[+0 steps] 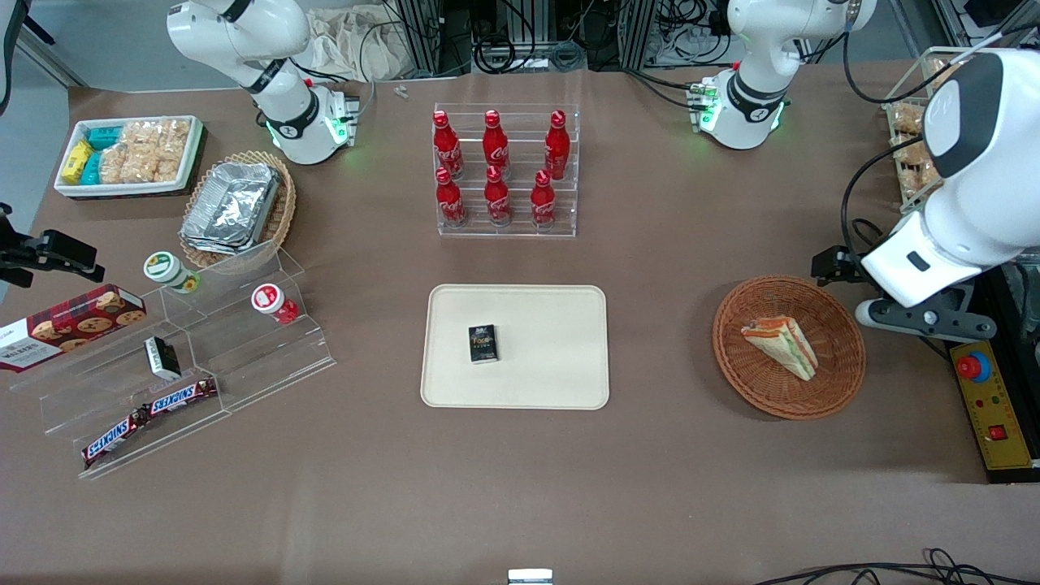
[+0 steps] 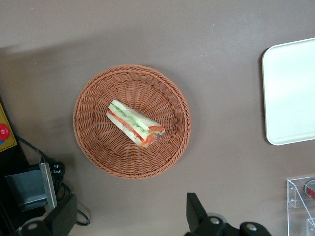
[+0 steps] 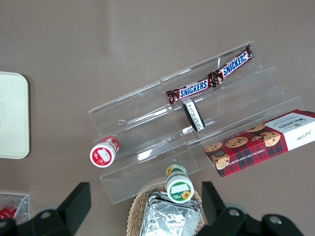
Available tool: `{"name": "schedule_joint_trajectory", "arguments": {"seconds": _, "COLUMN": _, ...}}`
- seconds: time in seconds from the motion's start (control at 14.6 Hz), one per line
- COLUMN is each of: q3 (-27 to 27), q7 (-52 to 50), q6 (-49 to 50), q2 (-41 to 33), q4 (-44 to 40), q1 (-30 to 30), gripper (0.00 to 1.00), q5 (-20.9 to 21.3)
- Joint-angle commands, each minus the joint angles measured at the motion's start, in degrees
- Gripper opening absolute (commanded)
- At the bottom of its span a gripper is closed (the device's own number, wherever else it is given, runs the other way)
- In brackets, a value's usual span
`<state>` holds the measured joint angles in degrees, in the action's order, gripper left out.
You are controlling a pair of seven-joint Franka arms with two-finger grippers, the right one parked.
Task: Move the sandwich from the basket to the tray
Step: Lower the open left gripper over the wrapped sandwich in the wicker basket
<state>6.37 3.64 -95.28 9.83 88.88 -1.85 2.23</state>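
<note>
The sandwich (image 1: 782, 344), a white bread wedge with orange, red and green layers, lies in the round reddish-brown wicker basket (image 1: 731, 357) toward the working arm's end of the table. The cream tray (image 1: 552, 357) lies flat mid-table, beside the basket, with a small black box (image 1: 483, 343) on it. My left gripper (image 1: 918, 318) hangs high beside the basket, at its edge away from the tray. In the left wrist view the gripper (image 2: 130, 216) is open and empty, its fingers wide apart, well above the table, with the basket (image 2: 98, 142), the sandwich (image 2: 134, 123) and a tray corner (image 2: 290, 98) below.
A clear rack of red cola bottles (image 1: 505, 175) stands farther from the front camera than the tray. A yellow control box (image 1: 991, 406) lies beside the basket at the table edge. A clear stepped stand (image 1: 187, 366) with snacks sits toward the parked arm's end.
</note>
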Motion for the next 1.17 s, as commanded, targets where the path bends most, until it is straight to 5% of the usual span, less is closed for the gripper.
{"name": "schedule_joint_trajectory", "arguments": {"seconds": 0.0, "q3": -0.66, "q7": -0.57, "q6": 1.59, "q2": 2.11, "q4": -1.96, "q1": -0.7, "gripper": 1.0, "q5": -0.74}}
{"name": "schedule_joint_trajectory", "arguments": {"seconds": 0.21, "q3": -0.66, "q7": -3.72, "q6": 1.67, "q2": 4.57, "q4": -3.18, "q1": -0.52, "gripper": 1.0, "q5": -0.56}}
{"name": "schedule_joint_trajectory", "arguments": {"seconds": 0.55, "q3": -1.09, "q7": -23.83, "q6": -5.67, "q2": 4.95, "q4": 4.95, "q1": 0.0, "gripper": 1.0, "q5": -2.32}}
{"name": "schedule_joint_trajectory", "arguments": {"seconds": 0.75, "q3": -1.36, "q7": -25.44, "q6": -16.58, "q2": 2.57, "q4": 14.37, "q1": 0.0, "gripper": 1.0, "q5": -1.88}}
{"name": "schedule_joint_trajectory", "arguments": {"seconds": 1.1, "q3": -2.85, "q7": -28.68, "q6": -23.8, "q2": 4.58, "q4": 18.42, "q1": -0.08, "gripper": 1.0, "q5": -1.7}}
